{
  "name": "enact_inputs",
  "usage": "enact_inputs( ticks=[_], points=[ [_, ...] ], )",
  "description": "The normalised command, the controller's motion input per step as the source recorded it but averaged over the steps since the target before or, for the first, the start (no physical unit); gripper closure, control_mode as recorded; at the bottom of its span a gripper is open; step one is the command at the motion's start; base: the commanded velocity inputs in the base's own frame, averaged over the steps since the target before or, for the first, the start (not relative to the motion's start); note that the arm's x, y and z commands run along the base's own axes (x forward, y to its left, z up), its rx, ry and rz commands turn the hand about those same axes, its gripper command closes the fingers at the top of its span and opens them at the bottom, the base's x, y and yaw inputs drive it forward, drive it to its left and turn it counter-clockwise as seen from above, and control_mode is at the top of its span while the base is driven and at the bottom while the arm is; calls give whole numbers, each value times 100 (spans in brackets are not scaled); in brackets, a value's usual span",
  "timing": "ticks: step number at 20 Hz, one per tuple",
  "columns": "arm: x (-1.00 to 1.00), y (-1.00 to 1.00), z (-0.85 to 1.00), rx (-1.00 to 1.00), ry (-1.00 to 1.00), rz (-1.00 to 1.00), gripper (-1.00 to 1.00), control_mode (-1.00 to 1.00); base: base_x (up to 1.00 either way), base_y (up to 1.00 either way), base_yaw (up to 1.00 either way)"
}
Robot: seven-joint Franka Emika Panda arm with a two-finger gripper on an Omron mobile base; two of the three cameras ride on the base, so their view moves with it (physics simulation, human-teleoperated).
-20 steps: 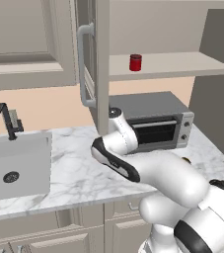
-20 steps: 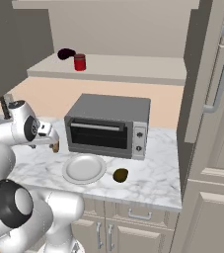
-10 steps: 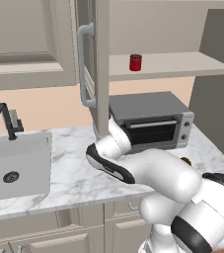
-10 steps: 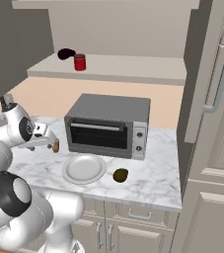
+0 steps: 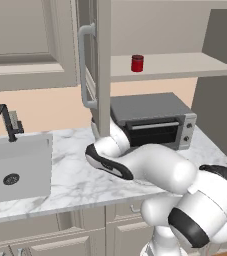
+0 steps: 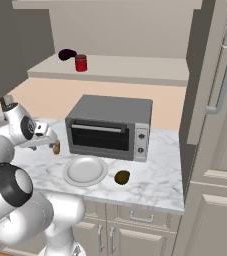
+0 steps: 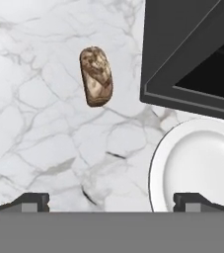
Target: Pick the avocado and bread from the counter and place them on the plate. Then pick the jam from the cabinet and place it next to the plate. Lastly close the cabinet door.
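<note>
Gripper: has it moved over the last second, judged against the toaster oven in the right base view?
Yes. The gripper has shifted slightly left, still level with the toaster oven's door, and now hangs just above the bread.

Arm bent low, gripper (image 7: 111,201) wide open, empty.
</note>
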Motion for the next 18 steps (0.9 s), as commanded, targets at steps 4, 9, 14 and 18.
enact_inputs(
  ticks=[4,9,14,18],
  points=[
    [17,0,0,0,0,0,-100,-100,0,0,0],
    [16,0,-2,0,0,0,-100,-100,0,0,0],
    [19,3,-10,0,0,0,-100,-100,0,0,0],
    [21,8,-11,0,0,0,-100,-100,0,0,0]
  ],
)
